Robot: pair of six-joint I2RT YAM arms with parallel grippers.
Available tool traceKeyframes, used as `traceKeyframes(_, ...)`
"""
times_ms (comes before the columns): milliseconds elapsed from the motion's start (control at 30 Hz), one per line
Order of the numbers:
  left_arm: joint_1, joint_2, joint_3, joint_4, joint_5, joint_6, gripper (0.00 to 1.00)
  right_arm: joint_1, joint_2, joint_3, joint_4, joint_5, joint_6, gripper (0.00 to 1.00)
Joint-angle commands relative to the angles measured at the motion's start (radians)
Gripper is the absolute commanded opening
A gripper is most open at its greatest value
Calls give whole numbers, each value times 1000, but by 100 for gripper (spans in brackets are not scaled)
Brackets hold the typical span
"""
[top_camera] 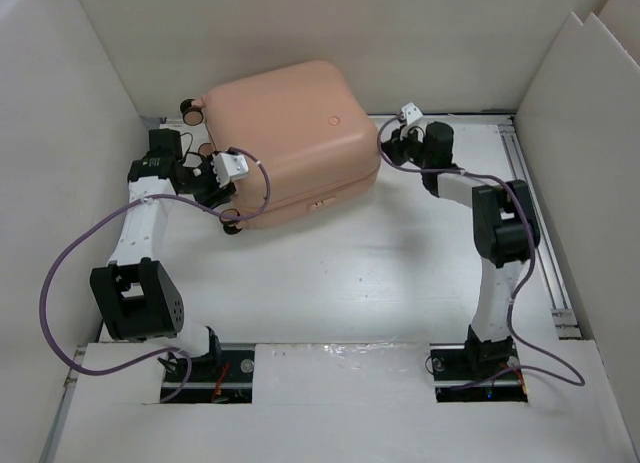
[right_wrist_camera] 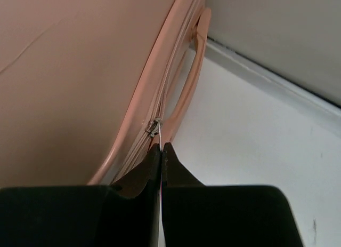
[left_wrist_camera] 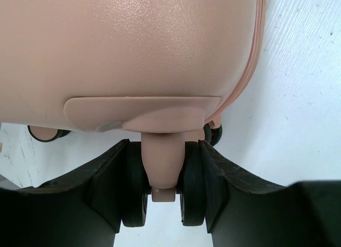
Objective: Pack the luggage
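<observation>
The luggage [top_camera: 290, 133], a salmon-pink hard-shell suitcase, lies closed and flat at the back of the table. My left gripper [top_camera: 218, 183] is at its left end, shut on a caster wheel [left_wrist_camera: 162, 167]; the black fingers [left_wrist_camera: 114, 193] clamp both discs of the wheel from the sides, midway at the left gripper [left_wrist_camera: 162, 204]. My right gripper [top_camera: 390, 146] is at the suitcase's right side, with its jaws pressed together on the thin metal zipper pull [right_wrist_camera: 154, 128], seen just past the right gripper [right_wrist_camera: 161, 148]. A pink carry handle [right_wrist_camera: 189, 81] runs along the zipper seam.
White walls box in the table on the left, back and right. Other caster wheels [top_camera: 190, 108] [left_wrist_camera: 214, 134] stick out at the suitcase's left end. A metal rail [top_camera: 535, 213] runs along the right edge. Purple cables [top_camera: 60, 283] loop from both arms.
</observation>
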Motion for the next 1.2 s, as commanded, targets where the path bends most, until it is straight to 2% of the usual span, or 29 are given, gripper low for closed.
traceKeyframes(0, 64, -48, 20, -54, -130, 51, 0, -52, 91, 249, 185, 126, -2, 0)
traceKeyframes(133, 64, -58, 20, -64, -130, 61, 0, -27, 216, 401, 149, 79, 62, 0)
traceKeyframes(300, 64, -67, 9, -84, -98, 61, 0, 6, 270, 424, 162, -8, 121, 0)
traceKeyframes(333, 64, -67, 9, -74, -89, 47, 0, 6, 270, 388, 180, -29, 143, 0)
traceKeyframes(367, 64, -67, 9, -60, -69, 17, 12, 6, 270, 363, 211, -77, 163, 0)
traceKeyframes(400, 64, -67, 38, -46, -54, -38, 38, 6, 260, 331, 311, -100, 185, 0)
traceKeyframes(433, 64, -48, 72, -37, -32, -179, 56, 16, 243, 261, 368, -115, 238, 0)
traceKeyframes(467, 99, -48, 110, -28, 44, -250, 70, 16, 234, 230, 417, -128, 262, 0)
traceKeyframes(500, 121, -36, 188, -18, 99, -322, 73, 25, 224, 199, 460, -138, 283, 0)
traceKeyframes(533, 169, -36, 255, 4, 215, -455, 79, 37, 197, 140, 525, -148, 297, 0)
traceKeyframes(567, 194, -36, 256, 18, 216, -520, 79, 46, 183, 110, 548, -148, 309, 0)
traceKeyframes(600, 217, -36, 287, 32, 326, -586, 83, 57, 166, 78, 571, -148, 309, 0)
traceKeyframes(667, 262, -24, 362, 57, 418, -701, 88, 91, 117, -21, 638, -129, 321, 0)
traceKeyframes(700, 300, -15, 371, 118, 464, -825, 88, 104, 99, -63, 674, -129, 331, 0)
traceKeyframes(733, 300, -15, 353, 174, 444, -905, 89, 120, 79, -106, 714, -97, 331, 0)
traceKeyframes(800, 297, -15, 316, 280, 311, -1000, 91, 163, 31, -225, 827, -63, 357, 0)
traceKeyframes(833, 279, 1, 289, 281, 126, -1001, 91, 175, 16, -259, 852, -41, 357, 0)
traceKeyframes(933, 212, 85, 279, 273, -178, -937, 90, 235, -50, -399, 907, 12, 369, 0)
traceKeyframes(1033, 202, 168, 279, 273, -280, -936, 90, 322, -110, -534, 949, 87, 369, 0)
traceKeyframes(1167, 179, 212, 314, 264, -281, -926, 87, 384, -156, -669, 964, 151, 369, 0)
